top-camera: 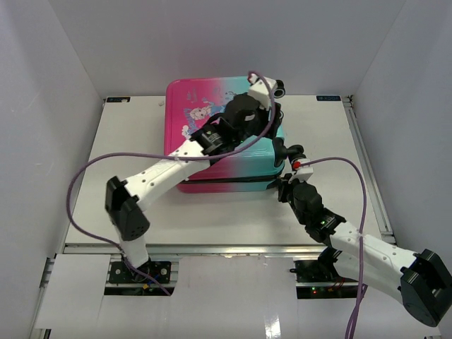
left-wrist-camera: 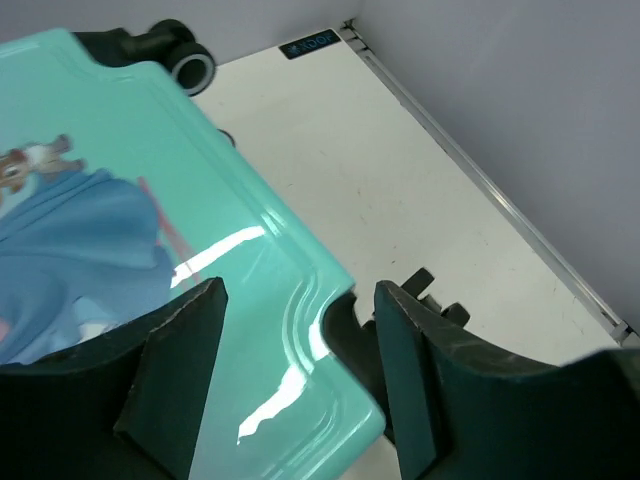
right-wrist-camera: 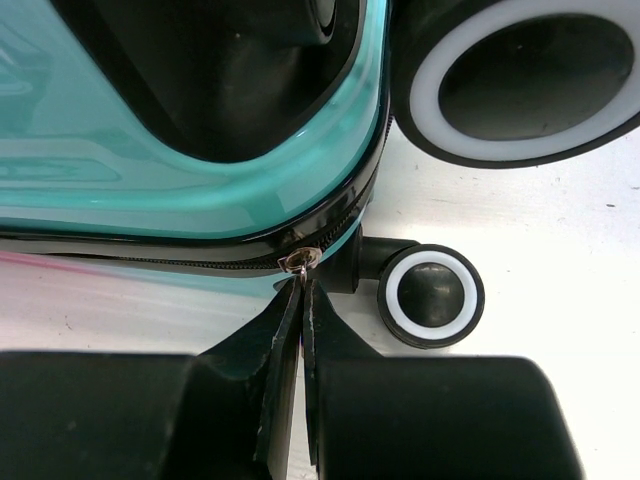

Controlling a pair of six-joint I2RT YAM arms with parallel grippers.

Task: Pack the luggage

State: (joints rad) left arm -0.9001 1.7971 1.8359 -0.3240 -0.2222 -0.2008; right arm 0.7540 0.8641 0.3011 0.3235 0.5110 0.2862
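The luggage point(top-camera: 201, 116) lies flat and closed in the middle of the table, its pink-to-teal lid facing up. My left gripper point(top-camera: 277, 119) hovers over the teal right corner of the lid point(left-wrist-camera: 150, 220). That gripper point(left-wrist-camera: 300, 290) is open, its fingers straddling the corner edge and holding nothing. My right gripper point(top-camera: 282, 183) is at the front right corner of the luggage point(right-wrist-camera: 150, 150), beside the wheels. There the gripper point(right-wrist-camera: 302, 288) is shut on the small metal zipper pull point(right-wrist-camera: 298, 262) on the black zipper line.
Black wheels with white rings stick out at the luggage's right end point(right-wrist-camera: 430, 296) point(left-wrist-camera: 190, 65). White walls enclose the table on three sides. A metal rail point(top-camera: 367, 162) runs along the right edge, with bare white table point(left-wrist-camera: 400, 180) right of the case.
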